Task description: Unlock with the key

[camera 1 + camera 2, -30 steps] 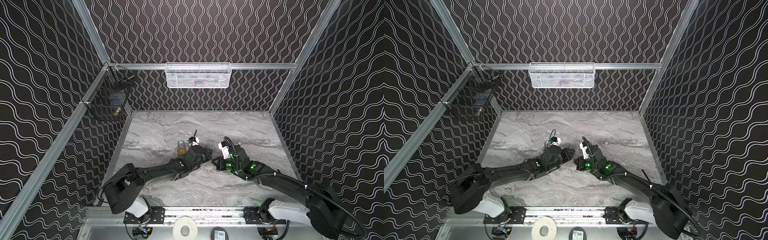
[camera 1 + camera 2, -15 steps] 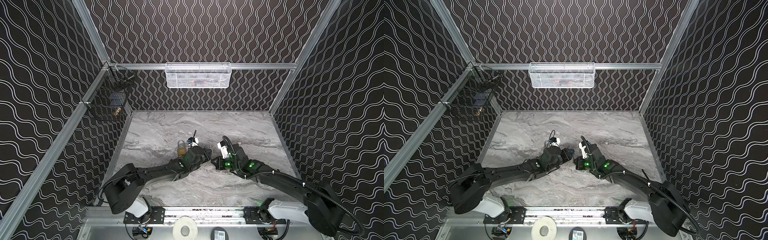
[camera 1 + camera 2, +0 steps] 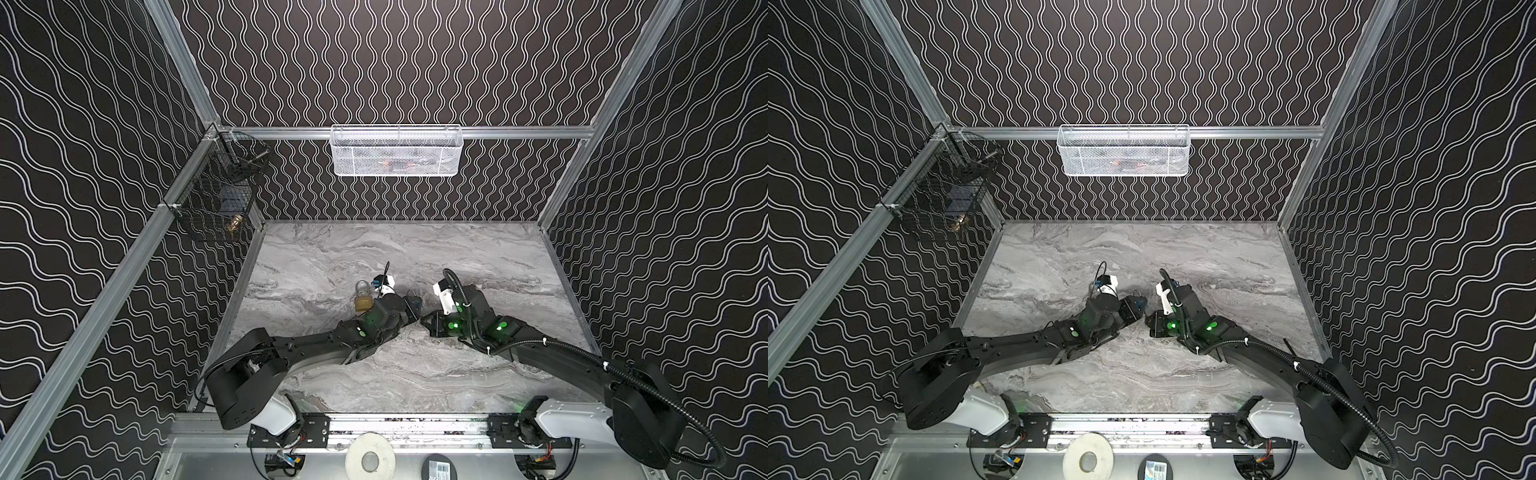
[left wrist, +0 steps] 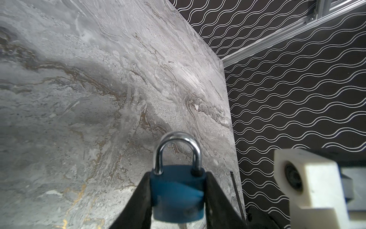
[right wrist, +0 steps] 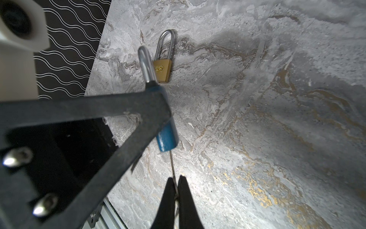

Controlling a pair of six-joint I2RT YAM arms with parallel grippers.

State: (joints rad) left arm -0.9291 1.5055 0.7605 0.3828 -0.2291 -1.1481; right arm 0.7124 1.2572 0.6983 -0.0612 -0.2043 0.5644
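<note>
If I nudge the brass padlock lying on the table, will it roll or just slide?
The brass padlock lies flat on its boxy body, so it should slide, not roll. It looks solid metal: probably heavy for its size. Its long shackle may make it pivot if pushed off-centre.
</note>
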